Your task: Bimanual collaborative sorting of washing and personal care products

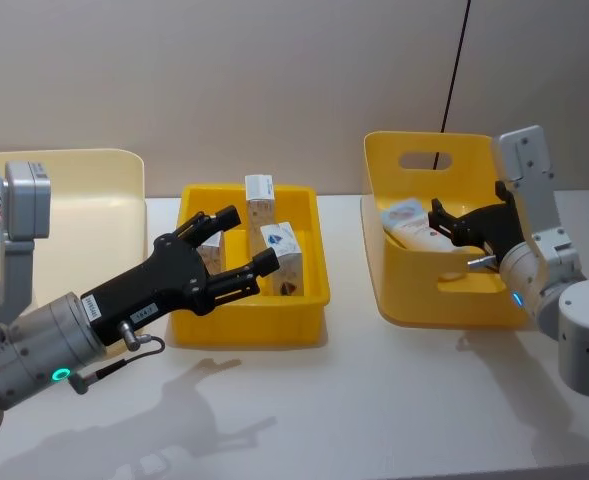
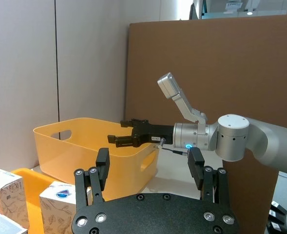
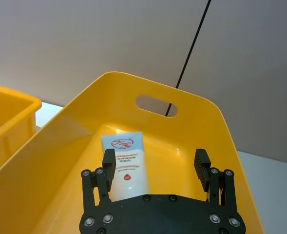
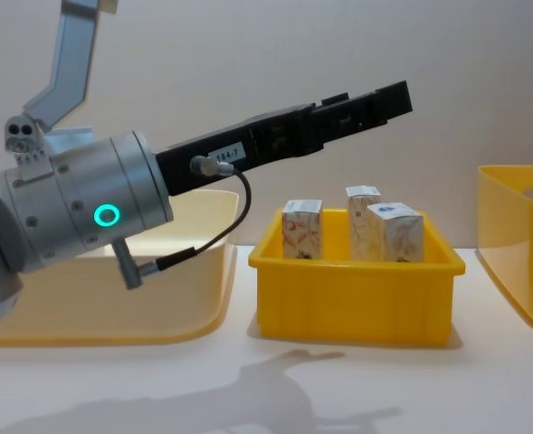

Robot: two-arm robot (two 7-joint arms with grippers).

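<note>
Right gripper [image 1: 444, 226] is inside the right bin [image 1: 414, 300], jaws wide apart, holding nothing. The tube [image 3: 128, 165] lies flat on the bin floor just below and ahead of it. Its long axis runs the same way the gripper points, flat end farthest from the gripper. Key offset: the tube is not centred between the fingers. It sits under one finger [image 3: 108, 163], while the other finger [image 3: 201, 163] is off to the side over bare bin floor. Can't tell if that first finger touches the tube. My read is that it needs a sideways shift before closing, or the finger comes down on top of the tube.

Left gripper [image 1: 246, 240] hovers over the middle tray [image 1: 244, 325], also spread wide and empty. Three cartons [image 4: 363, 221] stand upright in the tray below it, and the chest view shows clear air between them and the fingers. The blue-marked carton [image 1: 281, 252] is roughly under the fingertips and closest to them. The tube is nearer the right arm, the cartons nearer the left.
</note>
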